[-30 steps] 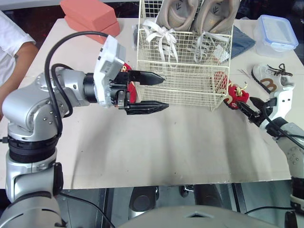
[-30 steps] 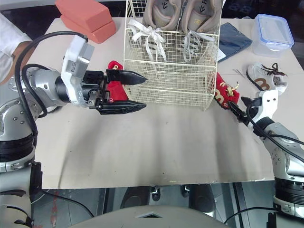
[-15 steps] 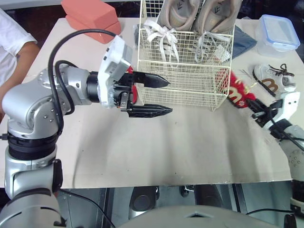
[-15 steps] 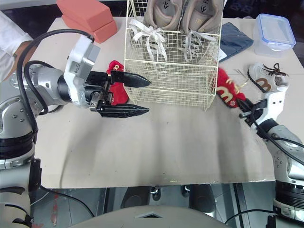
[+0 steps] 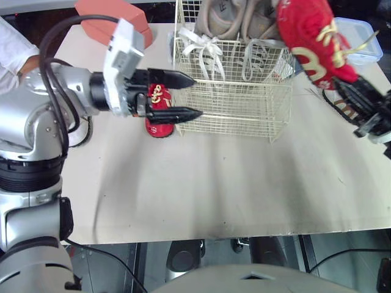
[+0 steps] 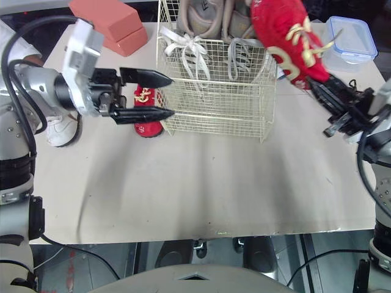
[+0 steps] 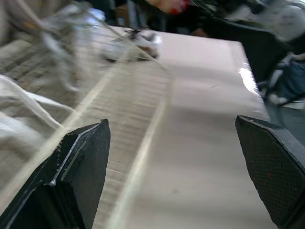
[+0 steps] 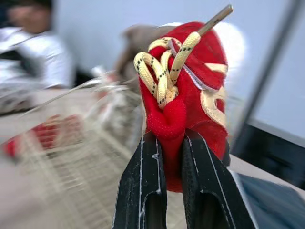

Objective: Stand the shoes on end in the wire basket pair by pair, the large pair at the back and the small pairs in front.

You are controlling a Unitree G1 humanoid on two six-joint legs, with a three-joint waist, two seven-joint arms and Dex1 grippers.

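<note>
My right gripper (image 5: pixel 346 91) is shut on a small red shoe (image 5: pixel 311 39) with gold laces, held high beside the top right of the wire basket (image 5: pixel 232 97). The right wrist view shows its fingers (image 8: pixel 143 191) pinching the shoe's heel. A large beige pair (image 5: pixel 229 18) stands on end at the basket's back. The other red shoe (image 5: pixel 160 110) lies on the table against the basket's left side. My left gripper (image 5: pixel 197 96) hangs open just over it, nothing between its fingers (image 7: pixel 71 176).
Salmon blocks (image 5: pixel 110 12) lie at the back left and a lidded plastic box (image 6: pixel 348 39) at the back right. A white shoe (image 6: pixel 61 125) sits under my left arm. A person's white sleeve (image 5: pixel 15 49) shows at the left edge.
My right gripper has lifted the red shoe from table level to above the basket's right rim. My left gripper drew back left, over the other red shoe.
</note>
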